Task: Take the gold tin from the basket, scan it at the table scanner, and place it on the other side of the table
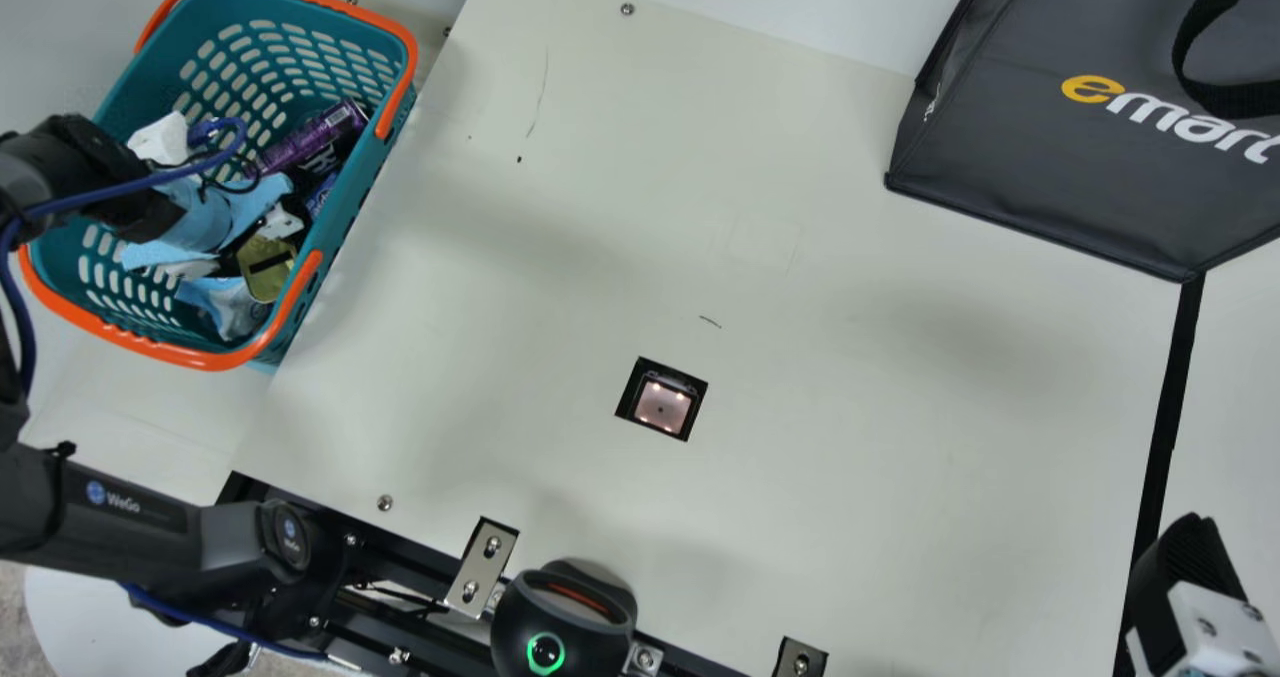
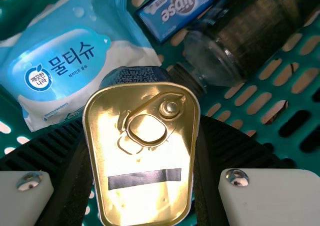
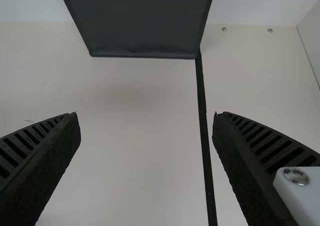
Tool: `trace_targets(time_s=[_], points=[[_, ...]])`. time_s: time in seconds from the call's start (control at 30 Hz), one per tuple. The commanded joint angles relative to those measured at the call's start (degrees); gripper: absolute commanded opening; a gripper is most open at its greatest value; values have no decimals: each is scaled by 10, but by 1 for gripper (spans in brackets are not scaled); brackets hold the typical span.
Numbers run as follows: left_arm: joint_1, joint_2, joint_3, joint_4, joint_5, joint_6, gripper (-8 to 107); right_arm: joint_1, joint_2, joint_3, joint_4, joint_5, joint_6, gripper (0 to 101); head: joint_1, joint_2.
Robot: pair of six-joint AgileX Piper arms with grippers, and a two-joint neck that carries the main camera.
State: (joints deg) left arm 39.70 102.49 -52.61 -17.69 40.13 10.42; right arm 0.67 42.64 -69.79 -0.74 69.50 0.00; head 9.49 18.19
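We find our left hand (image 1: 250,249) gripping the glossy, round-cornered gold tin (image 2: 144,158) inside the perforated plastic basket (image 1: 190,359); our right hand (image 1: 1190,549) is wide open, empty.

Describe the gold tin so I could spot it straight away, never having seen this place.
Find the teal basket with orange handles beside the table. Inside, look for a flat, shiny gold tin with rounded corners, near a blue-and-white soft pack and a dark bottle. Unlike them, it has a metal ring-pull and a dark strip across its lid.
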Motion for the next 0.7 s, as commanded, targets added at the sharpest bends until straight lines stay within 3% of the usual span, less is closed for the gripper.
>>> trace_targets(time_s=[0.0, 0.67], points=[[1, -5, -6, 0, 9, 0, -8, 0, 0, 0, 0, 0, 0, 95, -16, 2], [5, -88, -129, -28, 134, 31, -8, 0, 0, 0, 0, 0, 0, 95, -16, 2]])
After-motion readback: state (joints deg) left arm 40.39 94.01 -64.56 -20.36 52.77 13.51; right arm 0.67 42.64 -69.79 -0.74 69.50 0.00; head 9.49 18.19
